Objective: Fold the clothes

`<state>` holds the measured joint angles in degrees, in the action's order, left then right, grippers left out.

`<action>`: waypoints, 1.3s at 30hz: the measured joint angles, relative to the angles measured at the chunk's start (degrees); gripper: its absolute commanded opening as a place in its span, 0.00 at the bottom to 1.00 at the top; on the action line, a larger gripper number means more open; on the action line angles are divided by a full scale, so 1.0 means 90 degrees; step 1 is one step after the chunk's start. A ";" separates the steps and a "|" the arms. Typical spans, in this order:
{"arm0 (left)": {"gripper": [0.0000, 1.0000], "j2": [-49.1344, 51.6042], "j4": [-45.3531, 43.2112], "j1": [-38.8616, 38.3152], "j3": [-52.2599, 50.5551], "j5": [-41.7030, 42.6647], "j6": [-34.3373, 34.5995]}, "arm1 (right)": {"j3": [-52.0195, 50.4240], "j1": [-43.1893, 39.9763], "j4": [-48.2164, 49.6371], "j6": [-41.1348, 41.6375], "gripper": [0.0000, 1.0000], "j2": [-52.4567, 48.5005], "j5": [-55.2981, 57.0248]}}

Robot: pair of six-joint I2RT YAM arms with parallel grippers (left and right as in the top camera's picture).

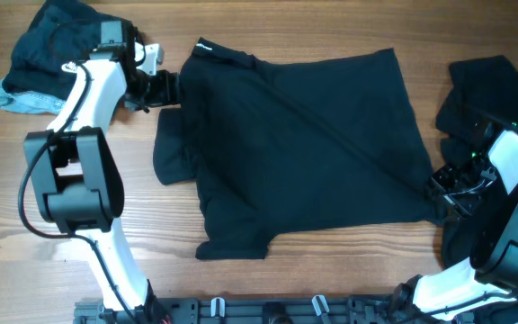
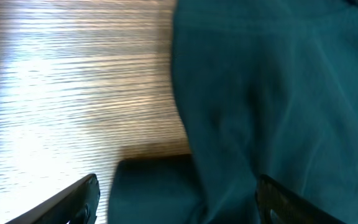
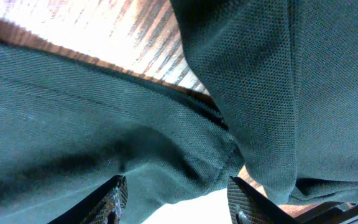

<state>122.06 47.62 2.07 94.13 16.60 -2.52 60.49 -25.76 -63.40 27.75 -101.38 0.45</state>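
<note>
A: Overhead, quick. Where's the garment?
B: Black shirt (image 1: pixel 304 144) spread flat at centre of the wooden table (image 1: pixel 331 279), collar toward upper left. Dark heap (image 1: pixel 52 45) with a grey-blue edge (image 1: pixel 21 97) in the upper left corner, black heap (image 1: pixel 479 85) at the right edge.
A: Grippers?
B: Left gripper (image 1: pixel 167 88) touches the shirt's upper-left edge by the collar. Right gripper (image 1: pixel 441 187) sits at the shirt's lower-right corner. Overhead can't settle how the jaws stand: small, black on black.
A: Wrist views fix that?
B: Yes. Left wrist: left gripper (image 2: pixel 179 199) has its fingers (image 2: pixel 76 199) spread wide, released, with the black shirt (image 2: pixel 278 93) lying between them over bare wood. Right wrist: right gripper (image 3: pixel 176 199) fingers (image 3: pixel 112 198) are also apart, not clenched. Black cloth (image 3: pixel 135 124) with a hemmed edge runs across the gap, close to the lens. Can't tell which garment.
A: Layout from the wrists?
B: No, just cloth and wood grain. Layout is overhead only.
</note>
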 measured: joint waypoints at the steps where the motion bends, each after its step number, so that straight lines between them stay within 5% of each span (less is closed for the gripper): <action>1: 0.75 0.0019 -0.0005 -0.0070 -0.0015 -0.0027 -0.0024 | 0.0087 0.0000 -0.0024 -0.0083 0.57 0.0000 -0.0070; 6: 0.04 0.0393 -0.0401 -0.0313 -0.0265 -0.0177 -0.0143 | 0.0449 0.0000 -0.0097 -0.0427 0.58 0.0483 -0.0646; 14: 0.04 0.0469 -0.1088 -0.0075 -0.0046 -0.1450 0.0529 | 0.0534 0.0000 0.0153 -0.0913 0.63 0.1100 -0.1256; 15: 0.15 0.0500 -0.1241 0.0019 0.0092 -0.1564 0.0590 | 0.0537 0.0000 0.0221 -0.1032 0.63 0.1100 -0.1401; 16: 0.44 0.0527 -0.1409 0.0097 0.0282 -0.1681 0.0639 | 0.0537 0.0000 0.0255 -0.1129 0.63 0.1100 -0.1542; 17: 0.57 0.0529 -0.1450 0.0126 0.0476 -0.1746 0.0712 | 0.0534 0.0000 0.0272 -0.1226 0.64 0.1100 -0.1644; 20: 0.72 0.0532 -0.0850 0.0063 0.1260 -0.1768 0.0736 | 0.0537 0.0044 0.0318 -0.1625 0.65 0.1100 -0.2030; 27: 0.70 -0.0639 0.2103 0.0017 0.1615 -0.1766 0.1042 | 0.0478 0.0721 0.0143 -0.1928 0.68 0.1112 -0.2516; 32: 0.70 -0.1882 0.3660 0.0053 0.1676 -0.1768 0.1367 | -0.0903 0.1163 0.1127 -0.1421 0.74 0.1171 -0.2331; 34: 0.68 -0.2205 0.4167 0.0066 0.1676 -0.1768 0.1418 | -0.1593 0.1161 0.1685 -0.1156 0.58 0.1178 -0.2093; 36: 0.66 -0.2424 0.4658 0.0063 0.1681 -0.1821 0.1559 | -0.2006 0.1151 0.2353 -0.0996 0.08 0.1280 -0.2113; 39: 0.65 -0.2516 0.5265 0.0066 0.1681 -0.1926 0.1634 | -0.2217 0.1137 0.2550 -0.0884 0.04 0.1304 -0.2040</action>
<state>99.42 95.00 2.66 109.25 -0.73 12.19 40.53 -15.53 -40.45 19.79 -89.65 -17.91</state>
